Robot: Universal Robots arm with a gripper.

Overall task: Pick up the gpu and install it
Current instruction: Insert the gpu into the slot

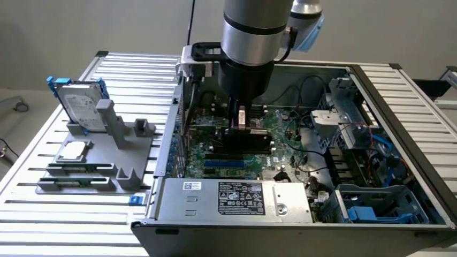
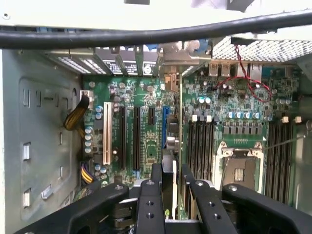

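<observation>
My gripper (image 1: 240, 122) hangs inside the open computer case (image 1: 166, 134) and is shut on the gpu (image 1: 247, 141). The card's black shroud faces the exterior camera and it stands on edge just over the green motherboard (image 1: 286, 160). In the wrist view the gpu (image 2: 179, 117) shows edge-on as a thin strip running away from the gripper (image 2: 170, 170), above the expansion slots beside a blue slot (image 2: 165, 124). One black finger (image 2: 156, 178) lies on each side of the card. I cannot tell whether the card's edge touches a slot.
A silver hard drive with blue rails (image 1: 78, 104) and a small flat CPU (image 1: 74, 151) sit on a grey fixture (image 1: 107, 155) at the exterior view's left. The power supply (image 1: 236, 199) fills the case's near side. Cables (image 1: 314, 88), a drive cage (image 1: 343, 120) and the CPU socket (image 2: 242, 170) crowd the board.
</observation>
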